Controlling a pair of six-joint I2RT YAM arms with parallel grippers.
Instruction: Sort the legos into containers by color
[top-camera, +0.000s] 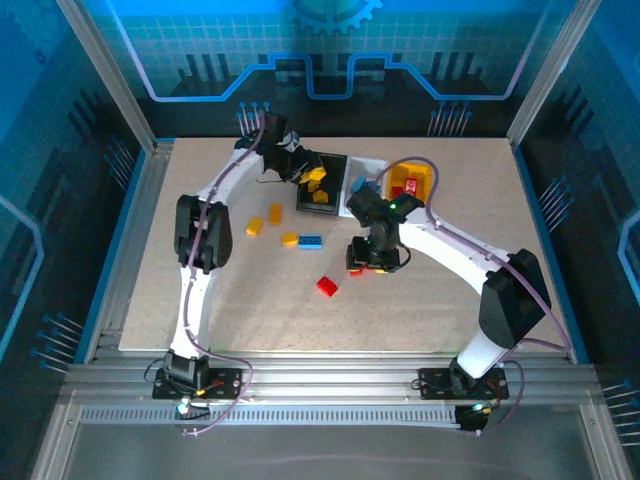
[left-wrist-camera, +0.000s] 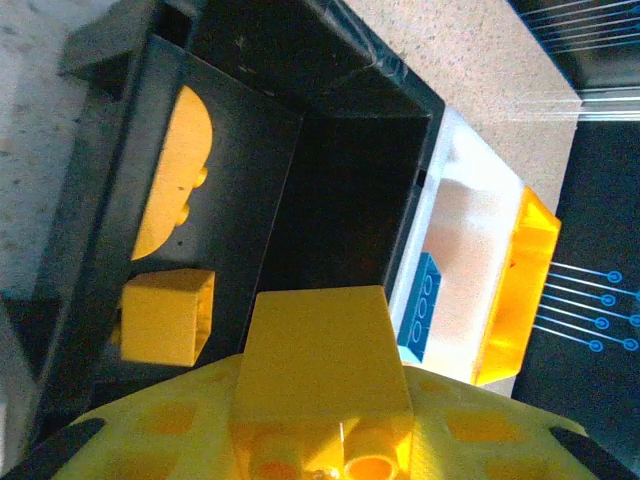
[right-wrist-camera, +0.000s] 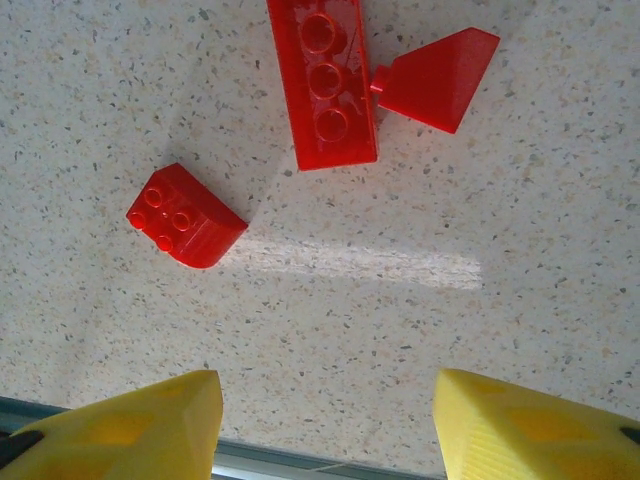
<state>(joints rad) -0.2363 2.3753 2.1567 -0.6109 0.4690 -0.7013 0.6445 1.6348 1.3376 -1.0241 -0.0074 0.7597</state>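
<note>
My left gripper (top-camera: 308, 176) hangs over the black bin (top-camera: 336, 160), letting go of a yellow brick (left-wrist-camera: 320, 350). Two more yellow bricks (left-wrist-camera: 168, 200) (left-wrist-camera: 165, 316) lie inside the black bin (left-wrist-camera: 340, 180). Next to it the white bin (left-wrist-camera: 470, 230) holds a blue brick (left-wrist-camera: 422, 300), and the yellow-orange bin (top-camera: 425, 180) holds red pieces. My right gripper (right-wrist-camera: 325, 420) stands open, low over the table, nothing between its fingers (right-wrist-camera: 140, 425). Ahead of it lie a long red brick (right-wrist-camera: 320, 85), a red wedge (right-wrist-camera: 440, 75) and a small red brick (right-wrist-camera: 185, 215).
Loose on the table left of centre are three yellow bricks (top-camera: 255, 226) (top-camera: 275, 213) (top-camera: 290, 239) and a blue brick (top-camera: 310, 241). A red brick (top-camera: 327, 286) lies near my right gripper (top-camera: 375, 258). The table's near edge is bare board.
</note>
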